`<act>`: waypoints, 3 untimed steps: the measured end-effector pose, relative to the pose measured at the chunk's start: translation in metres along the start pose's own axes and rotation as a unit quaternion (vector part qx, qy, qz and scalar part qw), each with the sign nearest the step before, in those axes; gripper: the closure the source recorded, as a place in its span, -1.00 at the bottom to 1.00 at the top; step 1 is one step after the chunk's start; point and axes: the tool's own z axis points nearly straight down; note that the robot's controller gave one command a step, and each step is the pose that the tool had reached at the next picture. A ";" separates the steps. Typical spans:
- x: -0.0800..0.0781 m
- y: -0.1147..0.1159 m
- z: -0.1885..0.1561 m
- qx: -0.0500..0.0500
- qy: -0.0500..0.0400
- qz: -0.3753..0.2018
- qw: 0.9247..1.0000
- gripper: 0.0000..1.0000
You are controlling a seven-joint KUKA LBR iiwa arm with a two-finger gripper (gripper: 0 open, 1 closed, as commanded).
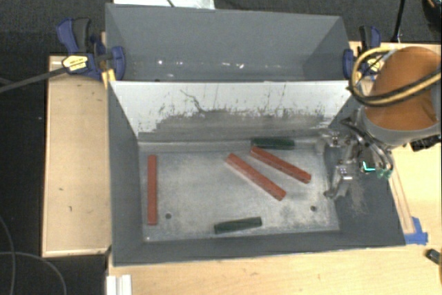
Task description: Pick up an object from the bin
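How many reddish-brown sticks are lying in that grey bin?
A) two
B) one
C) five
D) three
D: three reddish-brown sticks lie on the bin floor. These are the left-wall stick, the middle stick and the stick just right of it. The far green stick and the near green stick are dark green.

lone red stick (152, 189): left | red stick pair (255, 177): centre | rear green stick (272, 144) | front green stick (237, 224)
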 end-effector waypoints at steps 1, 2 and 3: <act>-0.033 0.020 0.077 -0.001 -0.002 0.044 0.999 -1.00; -0.034 0.018 0.074 0.001 -0.004 0.043 0.999 1.00; -0.033 0.017 -0.145 0.002 -0.009 -0.041 0.999 1.00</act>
